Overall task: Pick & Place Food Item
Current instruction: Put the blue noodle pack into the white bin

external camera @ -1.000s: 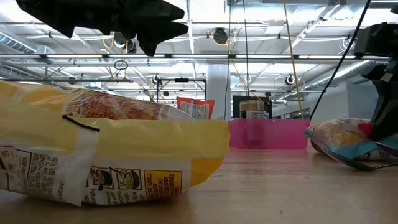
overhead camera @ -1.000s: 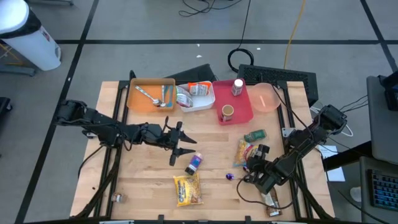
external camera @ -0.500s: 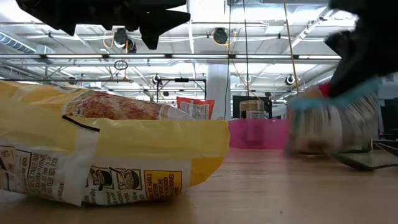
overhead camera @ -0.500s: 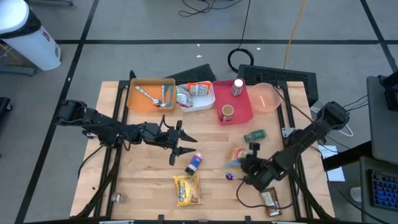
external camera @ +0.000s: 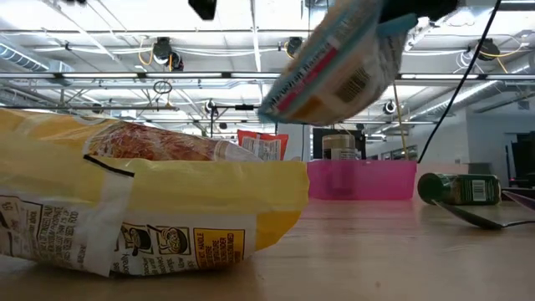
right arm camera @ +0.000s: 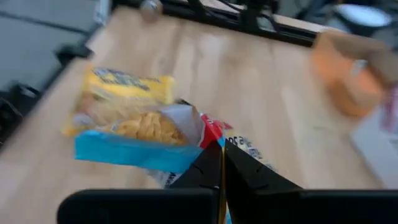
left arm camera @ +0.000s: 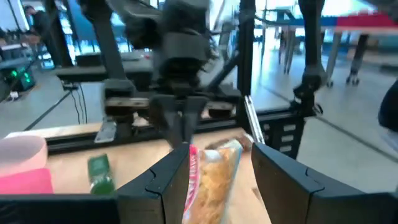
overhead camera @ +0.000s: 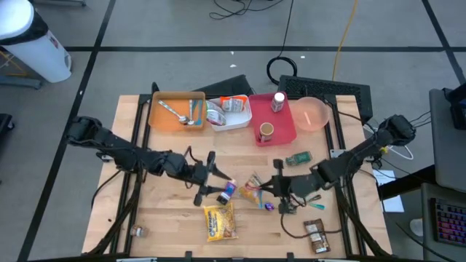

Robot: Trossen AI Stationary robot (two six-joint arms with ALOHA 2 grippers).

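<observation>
Right claw [overhead camera: 263, 191], clamped on the snack packet [overhead camera: 252, 189], has lifted it off the tabletop [overhead camera: 247, 156] and carried it toward the left claw [overhead camera: 215, 182], which stands half-open beside it. Handover looks imminent.

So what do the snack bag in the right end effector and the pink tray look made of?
The snack bag looks like thin printed plastic film: it crumples and hangs limp from the right end effector. The pink tray looks like rigid translucent plastic: a cup shows faintly through its wall.
</observation>
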